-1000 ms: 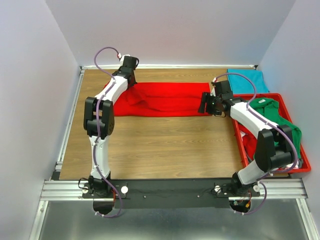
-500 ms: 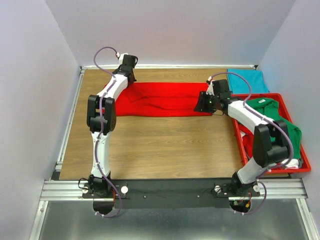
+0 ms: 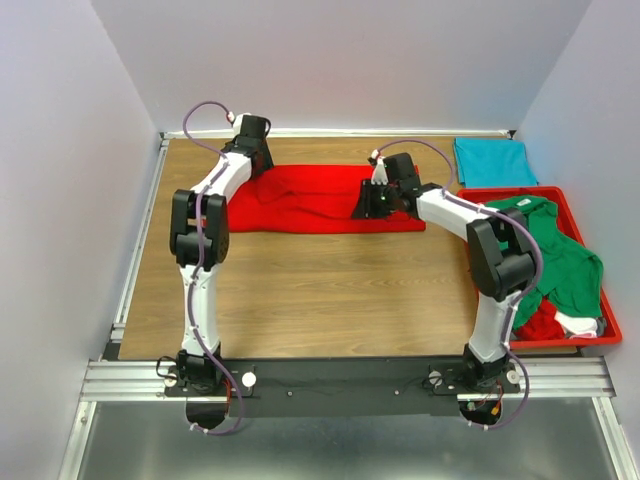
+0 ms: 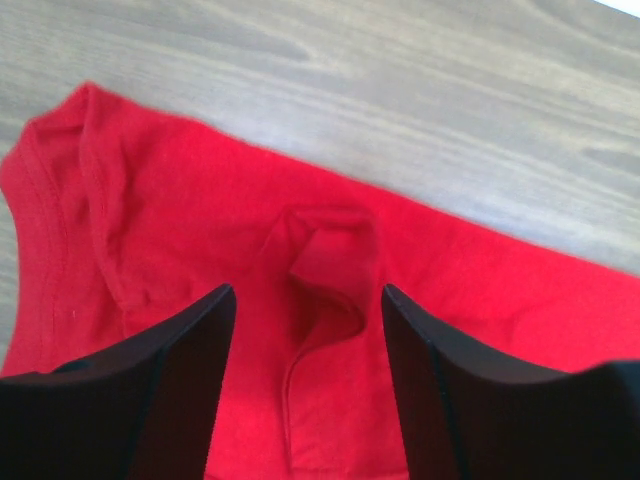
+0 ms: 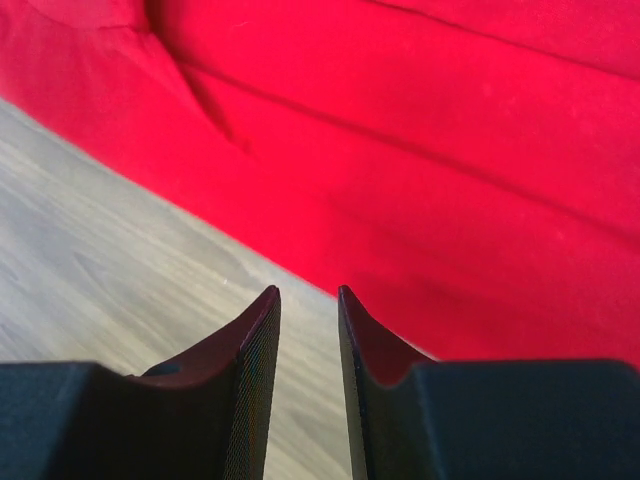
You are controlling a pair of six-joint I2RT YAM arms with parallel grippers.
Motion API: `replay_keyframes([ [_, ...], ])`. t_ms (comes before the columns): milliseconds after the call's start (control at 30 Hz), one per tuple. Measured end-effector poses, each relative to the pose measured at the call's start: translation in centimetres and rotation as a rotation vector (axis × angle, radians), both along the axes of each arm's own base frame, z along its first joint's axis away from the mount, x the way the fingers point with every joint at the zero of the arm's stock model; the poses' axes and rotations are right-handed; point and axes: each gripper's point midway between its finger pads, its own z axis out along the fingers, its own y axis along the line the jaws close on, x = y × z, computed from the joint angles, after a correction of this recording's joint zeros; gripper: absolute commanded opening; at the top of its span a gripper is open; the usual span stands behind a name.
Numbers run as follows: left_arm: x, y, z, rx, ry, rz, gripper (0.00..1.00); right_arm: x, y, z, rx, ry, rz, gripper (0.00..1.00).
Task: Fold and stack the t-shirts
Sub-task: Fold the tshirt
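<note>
A bright red t-shirt [image 3: 300, 200] lies folded into a long band across the back of the table. My left gripper [image 3: 255, 160] hovers at its far left corner, open. In the left wrist view my left gripper [image 4: 307, 290] has a small raised pleat of the red t-shirt [image 4: 330, 250] between its spread jaws, touching neither. My right gripper [image 3: 362, 207] is over the shirt's near edge around its middle. In the right wrist view my right gripper [image 5: 308, 292] stands narrowly open, with only wood and the hem of the red t-shirt [image 5: 450, 200] in the gap. A folded teal t-shirt [image 3: 490, 160] lies at the back right.
A red plastic tray [image 3: 607, 328] stands at the right edge, holding a crumpled green t-shirt [image 3: 555, 255] with bits of red and white cloth beneath. Bare wooden table [image 3: 320, 290] stretches in front of the red shirt. Grey walls close in the left, back and right.
My left gripper has opened and let go of the shirt's far left corner. My right arm has swung left from the shirt's right end to its middle, its jaws narrowing.
</note>
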Motion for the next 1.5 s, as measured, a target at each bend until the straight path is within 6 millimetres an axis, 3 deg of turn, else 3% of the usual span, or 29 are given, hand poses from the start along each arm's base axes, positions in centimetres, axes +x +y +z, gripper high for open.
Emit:
replay_keyframes([
  [133, -2.6, 0.4, 0.3, -0.033, 0.01, 0.002, 0.71, 0.4, 1.1, -1.4, -0.003, 0.016, 0.018, 0.33],
  [267, -7.6, 2.2, 2.5, -0.08, 0.001, 0.034, 0.67, -0.1, 3.2, -2.5, -0.006, 0.03, 0.056, 0.29],
  [400, -10.4, 3.9, 5.3, -0.113, -0.076, 0.075, 0.53, -0.1, 5.9, -2.8, 0.003, 0.015, 0.102, 0.26],
  [433, -10.9, 4.3, 5.4, -0.122, -0.091, 0.083, 0.43, -0.1, 6.5, -2.8, 0.006, 0.01, 0.112, 0.24],
  [533, -11.9, 5.0, 3.7, -0.15, -0.075, 0.104, 0.29, 0.2, 7.5, -3.0, 0.011, 0.005, 0.121, 0.22],
  [700, -13.5, 5.3, -1.8, -0.182, 0.046, 0.124, 0.21, 0.9, 7.9, -3.8, 0.014, 0.008, 0.116, 0.19],
  [833, -14.8, 5.4, -4.9, -0.2, 0.12, 0.136, 0.2, 1.1, 7.8, -4.4, 0.007, 0.014, 0.109, 0.17],
  [1200, -14.5, 5.9, -5.2, -0.221, 0.104, 0.158, 0.2, 3.4, 6.7, -4.7, -0.057, -0.048, 0.042, 0.17],
  [1333, -14.5, 5.9, -5.2, -0.221, 0.103, 0.158, 0.2, 5.2, 5.4, -4.6, -0.07, -0.068, 0.001, 0.17],
  [1500, -14.5, 5.9, -5.2, -0.22, 0.103, 0.158, 0.2, 8.7, 1.5, -4.0, -0.096, -0.108, -0.095, 0.22],
])
